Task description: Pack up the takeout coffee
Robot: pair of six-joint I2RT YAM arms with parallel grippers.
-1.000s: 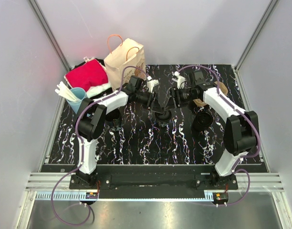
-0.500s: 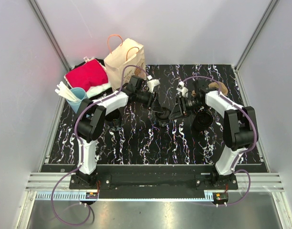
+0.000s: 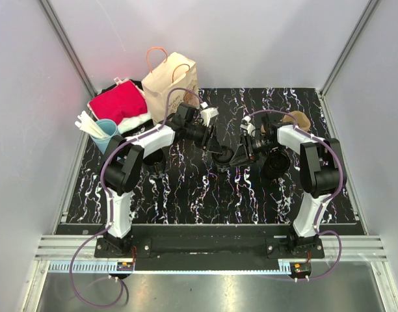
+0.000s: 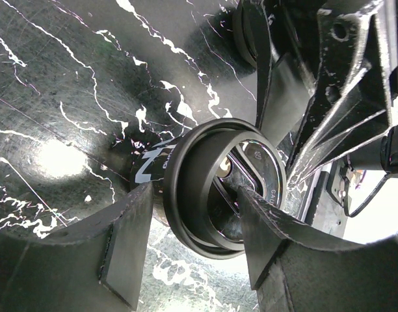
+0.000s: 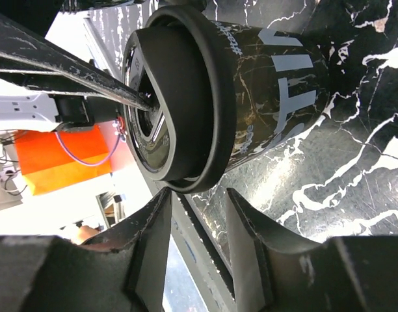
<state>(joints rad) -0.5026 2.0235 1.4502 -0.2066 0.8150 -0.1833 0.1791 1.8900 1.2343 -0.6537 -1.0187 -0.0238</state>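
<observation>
Top external view puts your coffee cup [image 3: 223,158] at the centre of the frame on the black marbled table [image 3: 186,188], where both arms meet. Your left gripper [image 3: 214,144] comes in from the upper left, and your right gripper [image 3: 241,155] comes in from the right. In the left wrist view, the left fingers [image 4: 127,240] sit one over the top of the cup's black lid [image 4: 186,195] and one outside its rim. They rest against it, so that gripper is holding the cup at a middling width. In the right wrist view, the right fingers [image 5: 150,240] stand a narrow gap apart at the bottom of the frame. Nothing is between them, and the lid's rim is just above their tips. You cannot tell whether the cup is upright or tilted. A paper bag [image 3: 172,81], a red cloth [image 3: 118,103] and a blue cup [image 3: 106,134] of white sticks sit at the upper left.
</observation>
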